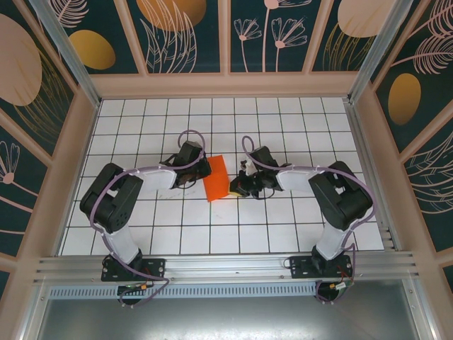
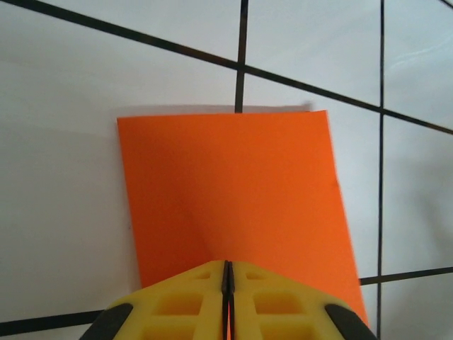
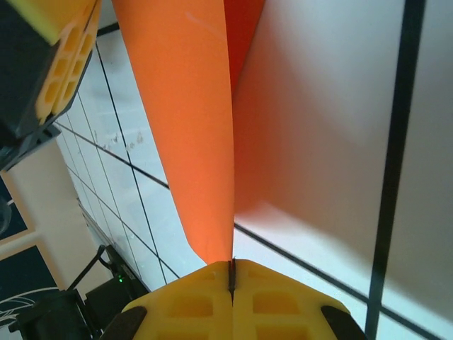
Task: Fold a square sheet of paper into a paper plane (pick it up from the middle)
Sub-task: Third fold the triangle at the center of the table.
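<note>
**Position.** The sheet (image 1: 216,177) sat at the middle of the table (image 1: 141,127), between the two grippers. In the right wrist view, part of it stood up off the tiles.

**Tool state.** The left gripper (image 2: 227,268) was still closing its fingers at the near edge of the sheet. A thin orange line showed in the seam between them. The right gripper (image 3: 231,265) was closed, pinching a single lifted corner of the sheet.

**Step in hand (judged).** This was probably the centre fold, which was not yet formed.

**Procedure.**
1. Both pinches needed to be firm, because thin paper slips easily.
2. The free edges had to be squared over each other before any flattening. A skew at this stage would carry into every later fold.
3. The arms needed to move together. Pulling them apart risked a tear, and pushing them together risked a buckle.
4. The crease was best laid down against the table, working outward from the pinched end.
5. One gripper was to release only once the layers lay flat.
</note>
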{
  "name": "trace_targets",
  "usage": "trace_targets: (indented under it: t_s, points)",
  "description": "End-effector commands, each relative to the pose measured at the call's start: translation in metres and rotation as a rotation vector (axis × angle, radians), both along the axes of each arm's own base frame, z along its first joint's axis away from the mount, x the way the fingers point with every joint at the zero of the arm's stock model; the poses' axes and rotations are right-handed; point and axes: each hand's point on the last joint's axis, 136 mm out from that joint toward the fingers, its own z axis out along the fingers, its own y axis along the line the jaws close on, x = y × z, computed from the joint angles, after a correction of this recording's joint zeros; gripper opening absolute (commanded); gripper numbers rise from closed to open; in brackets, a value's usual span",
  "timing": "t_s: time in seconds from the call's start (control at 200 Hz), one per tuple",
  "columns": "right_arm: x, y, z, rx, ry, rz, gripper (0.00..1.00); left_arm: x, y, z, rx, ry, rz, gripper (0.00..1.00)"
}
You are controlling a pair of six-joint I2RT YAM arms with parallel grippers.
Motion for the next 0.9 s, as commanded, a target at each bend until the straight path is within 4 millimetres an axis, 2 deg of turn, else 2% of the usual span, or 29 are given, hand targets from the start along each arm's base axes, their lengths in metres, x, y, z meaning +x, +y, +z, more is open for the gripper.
trace_targets:
  t_s: [0.0, 0.115, 0.22, 0.415, 0.585, 0.746, 0.896]
  points:
    - [-0.013, -0.009, 0.005, -0.010, 0.010, 0.020, 0.00, -0.002, -0.001, -0.012, 0.016, 0.025, -0.028, 0.11]
    - [-0.013, -0.010, 0.010, -0.013, -0.002, 0.020, 0.00, -0.009, -0.004, -0.020, -0.003, 0.049, -0.041, 0.10]
    - [-0.006, -0.003, 0.015, 0.012, -0.025, 0.023, 0.00, -0.016, -0.006, -0.028, -0.018, 0.076, -0.057, 0.08]
    - [0.014, 0.024, 0.026, 0.071, -0.104, 0.051, 0.00, -0.025, -0.003, -0.038, -0.011, 0.100, -0.065, 0.08]
    - [0.026, 0.047, 0.021, 0.082, -0.129, 0.079, 0.00, -0.024, -0.006, -0.036, -0.019, 0.096, -0.079, 0.08]
    - [0.038, 0.057, 0.012, 0.066, -0.142, 0.085, 0.00, -0.018, -0.011, -0.025, -0.037, 0.073, -0.092, 0.08]
    - [0.042, 0.058, -0.001, 0.044, -0.133, 0.073, 0.00, -0.006, -0.016, 0.006, -0.067, -0.002, -0.090, 0.11]
